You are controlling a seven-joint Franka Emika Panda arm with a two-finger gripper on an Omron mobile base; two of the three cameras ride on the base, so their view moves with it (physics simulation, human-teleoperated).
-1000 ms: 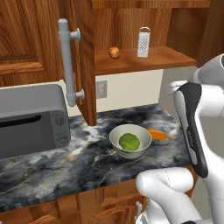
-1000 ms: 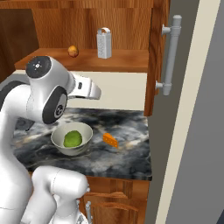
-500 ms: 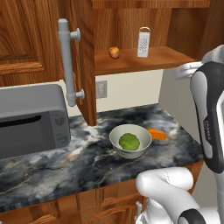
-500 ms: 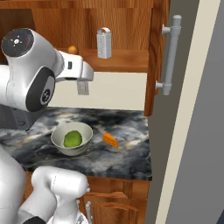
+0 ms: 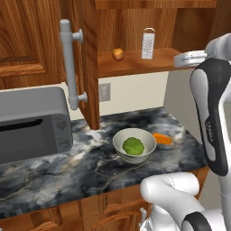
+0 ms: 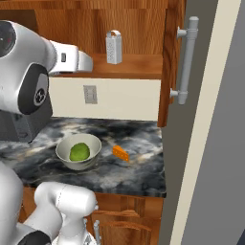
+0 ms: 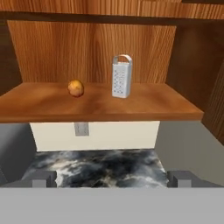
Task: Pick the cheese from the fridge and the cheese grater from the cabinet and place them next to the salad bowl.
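Orange cheese already lies beside the salad bowl, so open jaws face the shelved cheese grater.

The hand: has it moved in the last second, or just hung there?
Yes. In the right base view the hand has risen from in front of the pale wall up to the cabinet shelf, level with the cheese grater.
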